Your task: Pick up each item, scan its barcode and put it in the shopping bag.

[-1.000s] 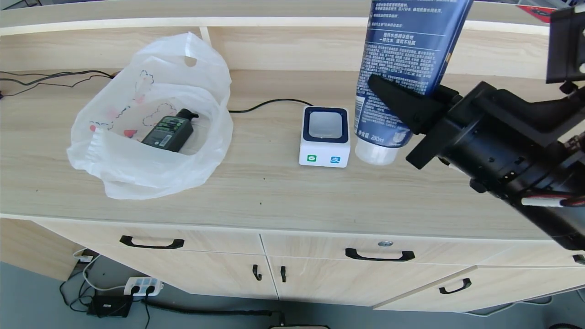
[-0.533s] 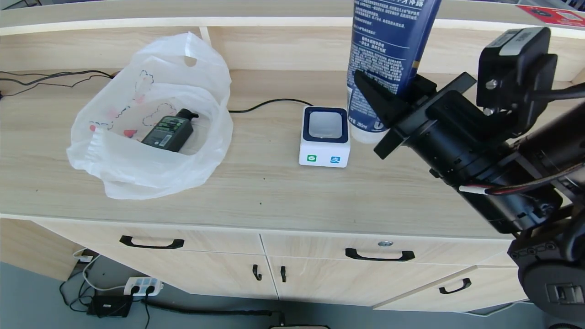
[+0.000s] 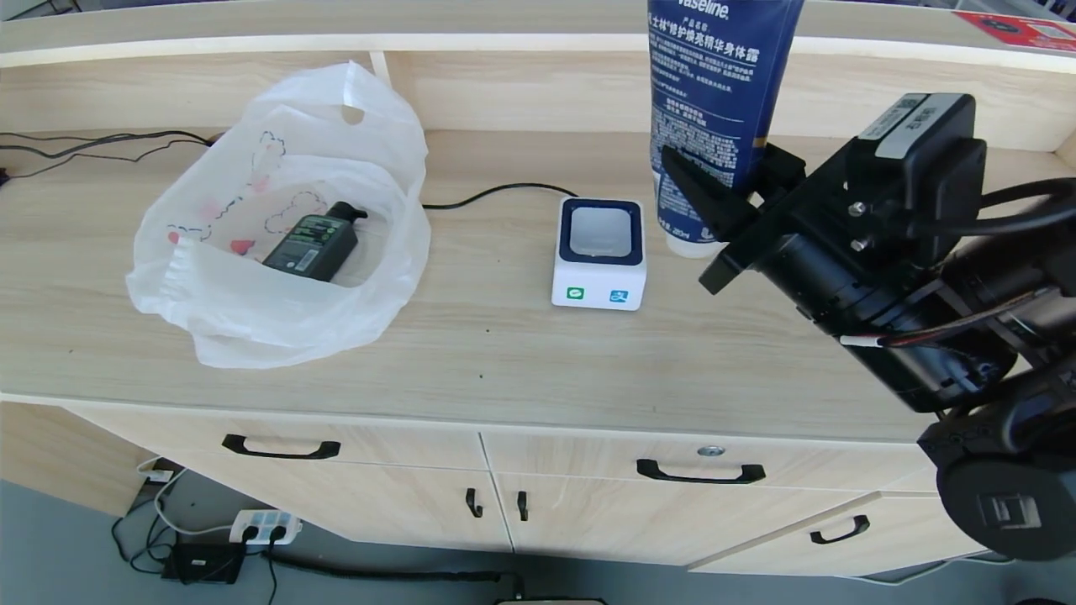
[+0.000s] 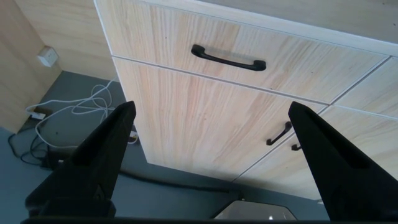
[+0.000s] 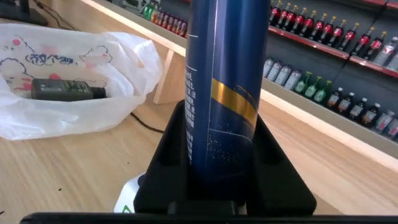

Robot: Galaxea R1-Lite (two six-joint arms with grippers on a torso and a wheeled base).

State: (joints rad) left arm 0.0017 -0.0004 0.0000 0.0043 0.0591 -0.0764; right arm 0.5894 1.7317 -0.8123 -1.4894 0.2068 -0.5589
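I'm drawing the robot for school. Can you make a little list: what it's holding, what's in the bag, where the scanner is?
holding: right gripper shut on blue tube, cap down
in the bag: dark bottle, lying in white shopping bag
scanner: on the counter, between shopping bag and blue tube
left gripper: open, by the drawers

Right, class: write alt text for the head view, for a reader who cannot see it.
The right gripper holds a blue tube upright, cap down, close beside a white scanner on a wooden counter. Toward the robot's left, an open white shopping bag holds a dark pump bottle.
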